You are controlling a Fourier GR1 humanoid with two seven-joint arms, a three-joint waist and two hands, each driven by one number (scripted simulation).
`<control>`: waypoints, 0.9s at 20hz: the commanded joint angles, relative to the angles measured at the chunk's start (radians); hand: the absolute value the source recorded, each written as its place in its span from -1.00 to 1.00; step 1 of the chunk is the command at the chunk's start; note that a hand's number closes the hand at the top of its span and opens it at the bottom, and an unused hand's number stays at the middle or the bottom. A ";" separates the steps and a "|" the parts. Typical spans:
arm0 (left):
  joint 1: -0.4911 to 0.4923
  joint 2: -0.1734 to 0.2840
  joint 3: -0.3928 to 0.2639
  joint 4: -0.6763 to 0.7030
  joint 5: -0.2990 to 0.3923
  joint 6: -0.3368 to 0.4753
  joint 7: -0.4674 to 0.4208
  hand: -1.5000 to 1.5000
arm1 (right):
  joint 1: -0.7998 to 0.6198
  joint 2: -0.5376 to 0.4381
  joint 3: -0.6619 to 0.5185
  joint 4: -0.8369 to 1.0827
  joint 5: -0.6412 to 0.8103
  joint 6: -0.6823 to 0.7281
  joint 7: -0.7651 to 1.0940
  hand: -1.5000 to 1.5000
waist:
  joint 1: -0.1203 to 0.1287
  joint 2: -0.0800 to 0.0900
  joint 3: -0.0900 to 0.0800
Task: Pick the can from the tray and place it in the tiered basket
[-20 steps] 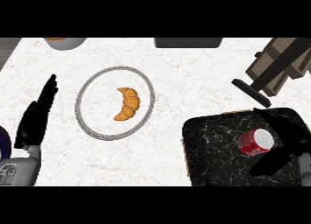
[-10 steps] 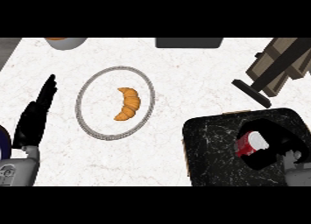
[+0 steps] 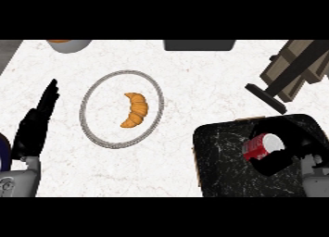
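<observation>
The red can (image 3: 261, 146) stands upright on the dark tray (image 3: 225, 162), the right hand (image 3: 290, 152) curled round its side (likely light, stiff and slick, so best gripped mid-body), while the left hand (image 3: 35, 124) rests open at the left.

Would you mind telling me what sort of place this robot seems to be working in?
It is most likely a kitchen counter: a pale marbled worktop carries a plate with a croissant on it, and a dark tray where the right robot hand grasps a red can.
</observation>
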 commanded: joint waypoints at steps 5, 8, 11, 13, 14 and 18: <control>-0.071 0.004 -0.039 0.000 -0.006 -0.040 0.003 0.00 | -0.437 0.120 -0.073 0.179 0.251 -0.265 0.381 1.00 | 0.122 0.029 -0.010; -0.070 -0.018 -0.061 0.022 -0.017 -0.037 0.000 0.00 | -0.596 0.149 -0.094 0.226 0.366 -0.368 0.439 1.00 | 0.134 0.029 -0.011; -0.098 -0.032 -0.073 0.022 -0.018 -0.035 0.008 0.00 | -0.739 0.125 -0.137 0.268 0.486 -0.455 0.450 1.00 | 0.131 0.028 -0.010; -0.087 -0.022 -0.063 0.026 -0.015 -0.038 0.005 0.00 | -0.813 0.099 -0.134 0.309 0.599 -0.494 0.474 1.00 | 0.138 0.025 -0.011; -0.083 -0.023 -0.070 0.030 -0.020 -0.040 -0.007 0.00 | -0.851 0.080 -0.132 0.344 0.649 -0.509 0.462 1.00 | 0.142 0.031 -0.011; -0.107 -0.031 -0.069 0.034 -0.023 -0.030 0.011 0.00 | -1.027 0.059 -0.135 0.468 0.804 -0.536 0.477 1.00 | 0.132 0.030 -0.008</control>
